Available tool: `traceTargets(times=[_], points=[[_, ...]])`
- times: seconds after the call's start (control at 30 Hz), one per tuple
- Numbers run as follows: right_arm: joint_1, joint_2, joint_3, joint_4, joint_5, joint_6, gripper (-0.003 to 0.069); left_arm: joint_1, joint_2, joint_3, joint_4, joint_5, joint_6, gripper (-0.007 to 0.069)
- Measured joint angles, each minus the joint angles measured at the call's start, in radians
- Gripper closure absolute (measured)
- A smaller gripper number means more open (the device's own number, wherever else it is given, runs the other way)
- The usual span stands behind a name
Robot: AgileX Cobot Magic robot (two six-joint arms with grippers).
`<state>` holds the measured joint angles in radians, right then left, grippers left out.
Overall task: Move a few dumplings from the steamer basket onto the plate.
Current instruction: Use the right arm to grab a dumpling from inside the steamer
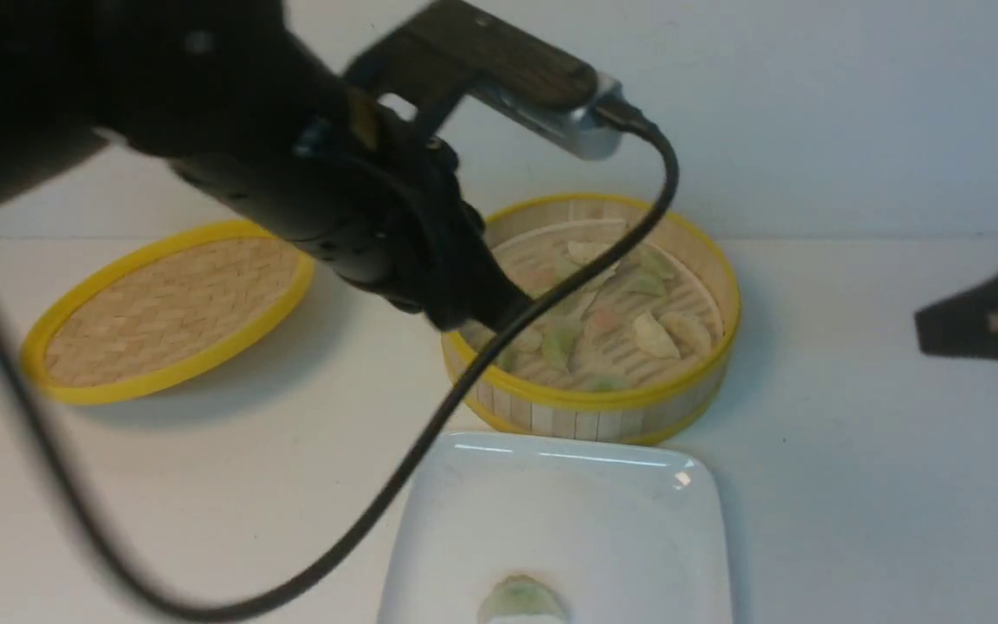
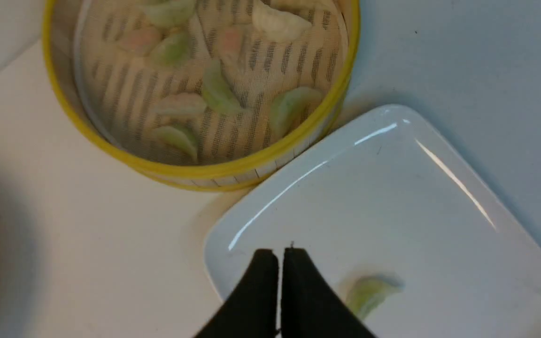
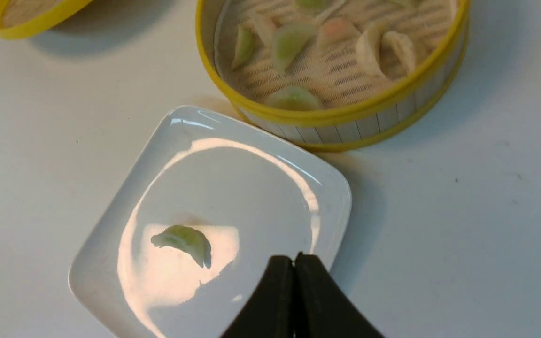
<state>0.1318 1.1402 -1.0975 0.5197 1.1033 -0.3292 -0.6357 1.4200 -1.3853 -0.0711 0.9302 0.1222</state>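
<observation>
One basket (image 1: pixel 603 406), one woven lid (image 1: pixel 171 305) and one plate (image 3: pixel 233 136) are on the table, the lid well to the basket's left and the plate just in front of the basket. A single green dumpling (image 3: pixel 183 239) lies on the plate. The other dumplings (image 3: pixel 327 42) lie in the basket: at least eight in green, cream and pink, though blur and cropping prevent an exact count. There are two grippers. The left gripper (image 2: pixel 280 257) has its fingers all but together, with a thin slit between them; they pinch nothing and show over the plate's edge, near the green dumpling but apart from it. The right gripper (image 3: pixel 294 260) has its fingers pressed together and empty, touching nothing.
</observation>
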Motion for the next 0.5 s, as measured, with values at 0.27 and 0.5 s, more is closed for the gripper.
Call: traceTargets(times=[0.27, 0.5], points=[[0.187, 0.475, -0.3, -0.172, -0.043, 0.014, 0.0652, 0.0, -0.379, 0.345, 0.003, -0.106, -0.122, 0.0631], [0.247, 0.83, -0.586, -0.284, 0.022, 0.051, 0.0514, 0.0, -0.567, 0.47, 0.062, -0.105, -0.16, 0.0631]])
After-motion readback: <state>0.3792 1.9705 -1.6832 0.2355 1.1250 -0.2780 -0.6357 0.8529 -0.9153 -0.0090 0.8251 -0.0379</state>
